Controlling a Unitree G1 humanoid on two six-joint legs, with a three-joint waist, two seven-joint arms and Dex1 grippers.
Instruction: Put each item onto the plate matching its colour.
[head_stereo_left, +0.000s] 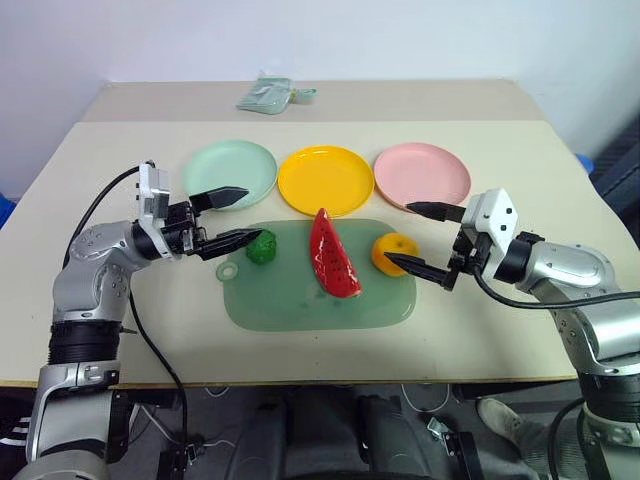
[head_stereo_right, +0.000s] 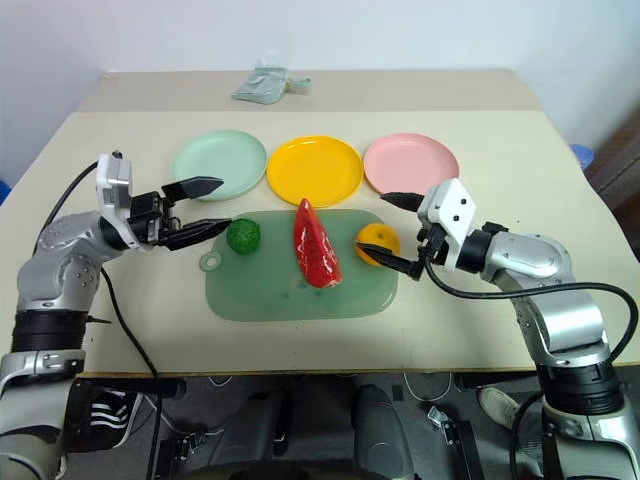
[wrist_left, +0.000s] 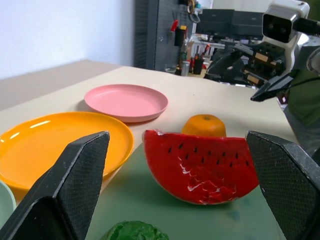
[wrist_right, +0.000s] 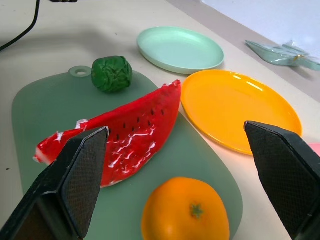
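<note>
With both the left gripper (head_stereo_left: 238, 218) and right gripper (head_stereo_left: 420, 238) spread wide and empty, the green ball (head_stereo_left: 262, 247), watermelon wedge (head_stereo_left: 331, 254) and orange (head_stereo_left: 394, 253) lie on the mat (head_stereo_left: 300, 305), where either round toy could be nudged into rolling off.

Each toy on the mat (head_stereo_left: 300, 310) stands apart, open above, the wedge (head_stereo_left: 333, 255) splitting ball (head_stereo_left: 262, 247) from orange (head_stereo_left: 393, 251).
</note>
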